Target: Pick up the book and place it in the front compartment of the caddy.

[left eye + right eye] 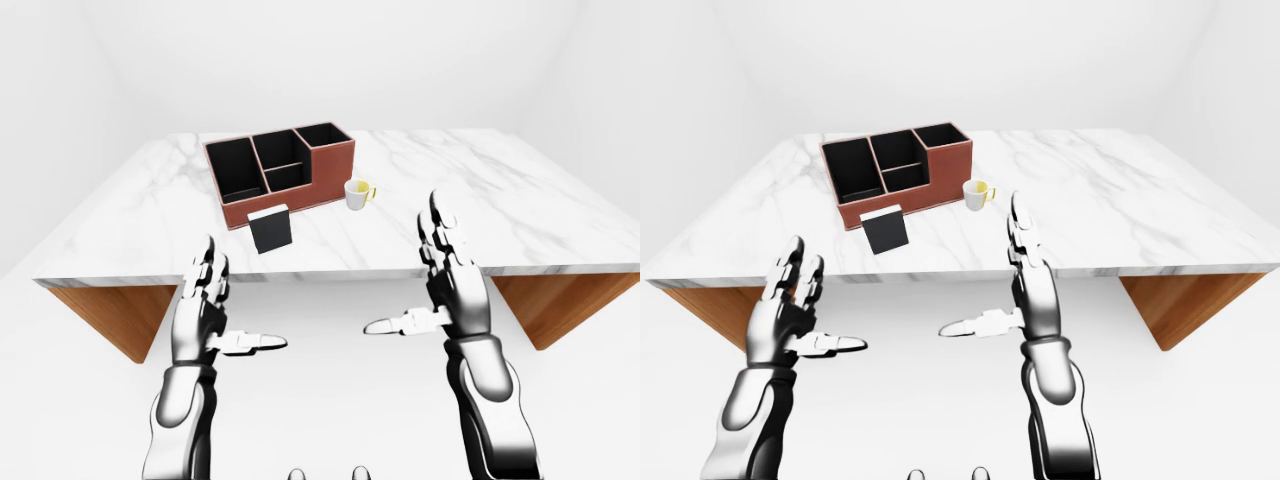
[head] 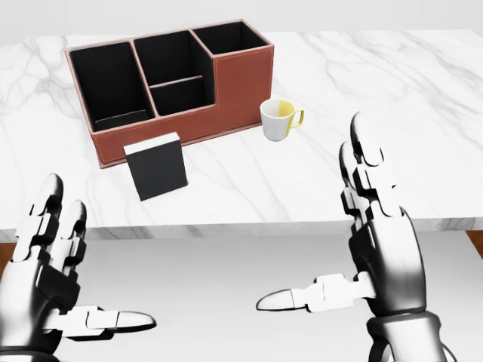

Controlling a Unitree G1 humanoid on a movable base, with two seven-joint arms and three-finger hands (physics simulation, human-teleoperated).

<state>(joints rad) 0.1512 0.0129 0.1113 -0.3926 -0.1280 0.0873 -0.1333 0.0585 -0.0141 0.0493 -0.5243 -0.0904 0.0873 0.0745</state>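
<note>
1. The book, with a black cover and a white page edge along its top, is seen standing upright on the marble table, tilted slightly, just below the caddy in the head view.
2. The caddy, reddish-brown outside and black inside, is divided into several open compartments; its taller section is at the right in the head view.

A white marble table carries the caddy, book and mug.
</note>
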